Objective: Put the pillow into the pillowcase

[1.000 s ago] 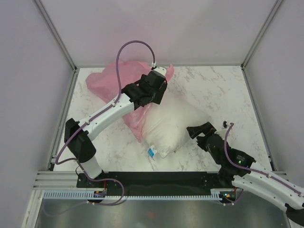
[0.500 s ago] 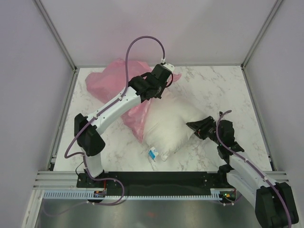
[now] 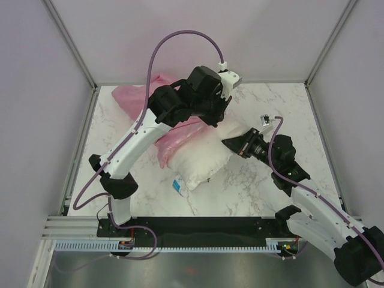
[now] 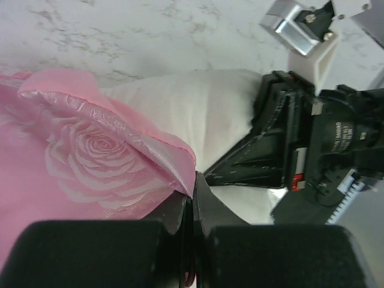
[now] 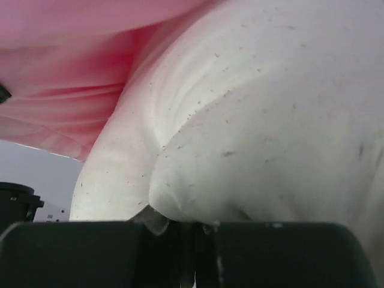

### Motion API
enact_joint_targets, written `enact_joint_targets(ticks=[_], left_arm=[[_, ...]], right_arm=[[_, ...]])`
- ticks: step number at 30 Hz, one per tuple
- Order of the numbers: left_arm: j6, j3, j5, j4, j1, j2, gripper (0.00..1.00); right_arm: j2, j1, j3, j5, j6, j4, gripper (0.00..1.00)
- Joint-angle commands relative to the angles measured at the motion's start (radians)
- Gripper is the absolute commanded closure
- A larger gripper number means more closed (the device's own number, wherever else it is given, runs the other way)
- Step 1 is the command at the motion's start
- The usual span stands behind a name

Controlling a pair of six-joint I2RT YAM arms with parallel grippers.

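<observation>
Showing no readable print, a small white-and-blue tag [image 3: 178, 185] sits at the lower-left edge of the puffy plain white pillow [image 3: 203, 159], mid-frame. The left gripper [image 4: 192, 186], arm arched high, is pinched shut on the hem of the shiny pink rose-patterned satin pillowcase [image 4: 90, 156]. The right gripper [image 5: 183, 228], reaching from lower right, clamps the pillow's corner; white lettering [image 4: 341, 137] on it is illegible.

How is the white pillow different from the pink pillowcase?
The pillow is plain white; the pillowcase is shiny pink with roses. The pillow is puffy and thick; the pillowcase is thin and crumpled. The pillow has a small blue-and-white tag; none shows on the pillowcase. Both are soft, and each is pinched by a hand: the left hand holds the pillowcase, the right hand the pillow.
</observation>
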Motion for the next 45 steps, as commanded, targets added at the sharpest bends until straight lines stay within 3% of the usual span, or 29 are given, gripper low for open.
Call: enact_joint_targets(ticks=[1,8,12,17,20,22,23,24,26,27,28,34,45], left_arm=[[-0.163,0.091,0.375,0.120,-0.079,-0.057,0.98],[-0.274,0.089,0.437,0.209,-0.217,-0.078,0.98],[-0.315,0.106,0.409,0.232,-0.270,-0.118,0.98],[-0.317,0.046,0.383,0.259,-0.284,-0.204,0.98],[-0.260,-0.048,0.230,0.242,-0.284,-0.242,0.98],[-0.202,-0.113,0.048,0.211,-0.284,-0.278,0.86],[-0.177,-0.130,-0.038,0.172,-0.284,-0.285,0.63],[-0.156,-0.151,-0.110,0.150,-0.284,-0.302,0.49],[-0.125,-0.225,-0.345,0.104,-0.284,-0.313,0.23],[-0.122,-0.257,-0.418,0.099,-0.284,-0.319,0.18],[-0.120,-0.326,-0.515,0.097,-0.284,-0.322,0.16],[-0.143,-0.461,-0.669,0.097,-0.275,-0.266,0.09],[-0.199,-0.609,-0.778,0.084,-0.160,-0.261,0.08]], right_arm=[[0.019,0.098,0.083,0.044,-0.059,0.123,1.00],[0.177,0.264,0.094,0.226,-0.083,0.308,1.00],[0.252,0.301,0.088,0.453,-0.105,0.293,1.00],[0.248,0.301,0.149,0.469,-0.156,0.217,1.00],[0.155,0.301,0.156,0.525,-0.179,0.155,1.00],[0.098,0.299,0.177,0.547,-0.206,0.053,1.00],[0.084,0.301,0.180,0.541,-0.215,0.025,1.00],[0.061,0.301,0.180,0.530,-0.222,-0.012,1.00],[0.046,0.301,0.173,0.503,-0.225,-0.033,1.00],[0.032,0.301,0.169,0.498,-0.226,-0.047,1.00],[0.026,0.301,0.157,0.493,-0.228,-0.052,1.00],[0.004,0.302,0.127,0.470,-0.209,-0.035,1.00],[-0.008,0.301,0.105,0.450,-0.191,-0.014,1.00]])
